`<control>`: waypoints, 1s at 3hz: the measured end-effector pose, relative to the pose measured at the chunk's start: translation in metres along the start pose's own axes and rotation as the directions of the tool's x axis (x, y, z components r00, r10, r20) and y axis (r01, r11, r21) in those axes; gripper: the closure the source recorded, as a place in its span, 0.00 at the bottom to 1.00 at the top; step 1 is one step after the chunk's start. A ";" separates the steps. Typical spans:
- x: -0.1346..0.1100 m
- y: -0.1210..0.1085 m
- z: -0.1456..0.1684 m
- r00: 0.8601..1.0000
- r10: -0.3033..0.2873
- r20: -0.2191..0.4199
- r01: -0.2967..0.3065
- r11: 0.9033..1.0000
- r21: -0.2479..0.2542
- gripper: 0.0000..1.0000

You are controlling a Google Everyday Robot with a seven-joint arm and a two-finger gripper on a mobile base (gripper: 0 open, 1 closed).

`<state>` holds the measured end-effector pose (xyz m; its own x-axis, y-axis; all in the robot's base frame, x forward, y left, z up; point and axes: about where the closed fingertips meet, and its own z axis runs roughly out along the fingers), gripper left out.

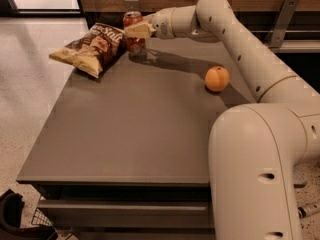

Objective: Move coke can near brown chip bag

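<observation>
Clamping the upright coke can point(132, 20) between fingers of the gripper point(137, 31), brown chip bag point(95, 46) lying just beside them, orange point(217, 79) well apart.

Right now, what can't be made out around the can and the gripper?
Camera view, all items:
1. The coke can lettering: one of the gripper's fingers crosses it, at the table's far edge.
2. The other finger: hidden behind the can.
3. Whether the can's base touches the table: too dark there.
4. A dark object bottom left: cut off by the frame edge.
</observation>
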<state>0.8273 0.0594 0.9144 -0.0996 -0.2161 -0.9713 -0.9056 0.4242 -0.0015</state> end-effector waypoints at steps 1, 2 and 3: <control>0.015 0.008 0.007 1.000 0.016 -0.016 -0.015 1.000 0.015 1.00; 0.037 0.010 0.010 0.999 0.040 -0.021 -0.039 0.998 0.043 0.97; 0.036 0.011 0.011 0.999 0.039 -0.021 -0.038 0.999 0.039 0.74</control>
<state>0.8183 0.0661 0.8766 -0.1428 -0.2175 -0.9655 -0.8845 0.4658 0.0259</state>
